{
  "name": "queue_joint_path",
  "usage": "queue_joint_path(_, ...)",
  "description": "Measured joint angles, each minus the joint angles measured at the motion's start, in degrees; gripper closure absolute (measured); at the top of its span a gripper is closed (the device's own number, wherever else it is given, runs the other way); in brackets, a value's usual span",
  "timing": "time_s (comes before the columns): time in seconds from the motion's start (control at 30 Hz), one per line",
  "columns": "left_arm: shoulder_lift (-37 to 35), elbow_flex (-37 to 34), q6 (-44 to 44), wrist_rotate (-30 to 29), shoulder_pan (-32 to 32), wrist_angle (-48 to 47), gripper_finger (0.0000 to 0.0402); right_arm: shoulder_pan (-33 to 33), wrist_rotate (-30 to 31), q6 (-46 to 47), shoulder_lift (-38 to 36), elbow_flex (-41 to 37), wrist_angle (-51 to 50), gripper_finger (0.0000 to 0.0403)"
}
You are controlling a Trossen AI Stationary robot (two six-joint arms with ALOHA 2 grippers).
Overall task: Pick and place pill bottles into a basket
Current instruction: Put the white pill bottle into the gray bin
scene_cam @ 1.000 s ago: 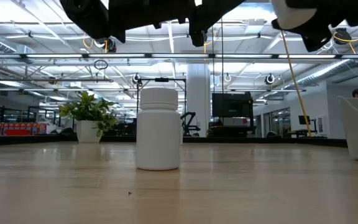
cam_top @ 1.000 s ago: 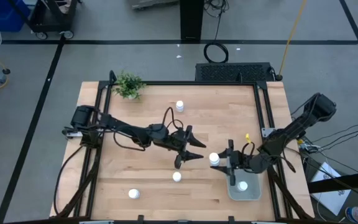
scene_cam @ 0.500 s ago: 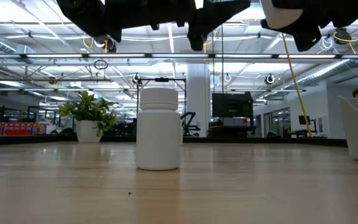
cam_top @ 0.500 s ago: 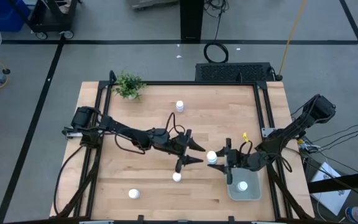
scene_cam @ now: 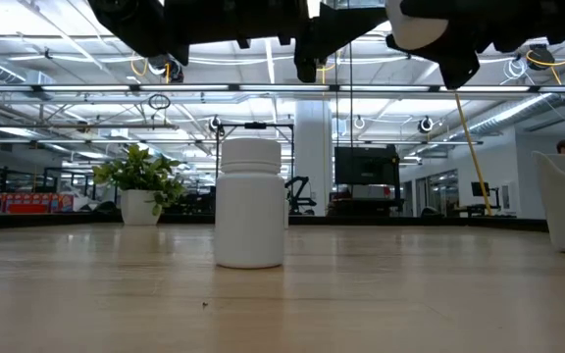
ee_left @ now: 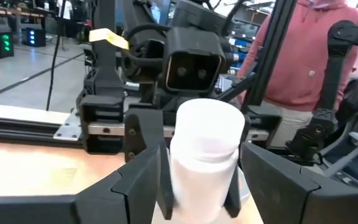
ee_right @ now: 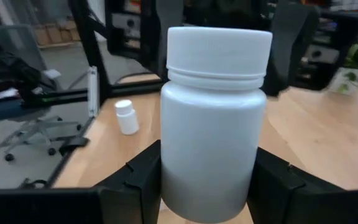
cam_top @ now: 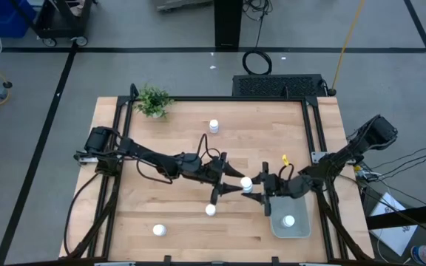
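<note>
A: State of the jaws?

B: The right gripper (cam_top: 254, 188) is clamped on a pill bottle (cam_top: 247, 182), held upright above mid-table. The left gripper (cam_top: 231, 181) stands open with its fingers either side of that same bottle, not visibly pressing it.

A: Clearances?

B: The basket (cam_top: 299, 232) sits at the near right corner, one bottle (cam_top: 288, 220) inside. Loose bottles stand far centre (cam_top: 214, 125), near centre (cam_top: 211, 210) and near left (cam_top: 159, 230), well apart.
</note>
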Motion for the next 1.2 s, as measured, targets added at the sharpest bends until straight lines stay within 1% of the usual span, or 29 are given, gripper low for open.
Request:
queue_joint_path(0.07,0.0,0.0,-0.1,0.2,0.0,0.0,0.0174,-0.8,-1.7,-0.5,0.0,0.0,1.1,0.0239)
queue_joint_path(0.2,0.0,0.0,-0.1,0.3,-0.3,0.4,0.0174,-1.6,-2.1,-0.8,0.1,0.0,1.4,0.0239)
queue_joint_path(0.27,0.0,0.0,0.1,0.3,-0.3,0.5,0.0174,-1.9,-2.2,-1.7,0.7,0.0,2.6,0.0239)
queue_joint_path(0.37,0.3,0.1,-0.3,0.4,-0.3,0.8,0.0174,-2.8,-4.9,-2.0,1.8,0.0,5.0,0.0239)
queue_joint_path(0.47,0.9,0.2,-0.9,0.5,-0.3,0.7,0.0174,-3.2,-5.0,-3.8,3.4,0.0,7.2,0.0239)
queue_joint_path(0.53,2.2,1.5,-1.2,0.9,-0.3,0.9,0.0174,-3.2,-5.0,-4.8,3.7,0.0,8.7,0.0239)
queue_joint_path(0.77,5.4,5.5,-2.2,2.4,-0.3,0.0,0.0174,-3.3,-5.2,-4.3,3.7,-0.1,7.7,0.0239)
queue_joint_path(0.93,5.7,5.7,-2.7,2.4,0.1,-1.8,0.0174,-2.8,-4.3,-5.2,3.7,-0.1,7.5,0.0239)
queue_joint_path(1.1,5.7,5.6,-2.8,2.3,0.2,-2.1,0.0174,-1.9,-0.4,-6.5,3.6,-0.1,7.6,0.0239)
queue_joint_path(1.2,5.7,5.5,-2.8,3.2,0.1,-2.1,0.0174,-1.6,-0.2,-6.6,3.6,-0.1,7.7,0.0239)
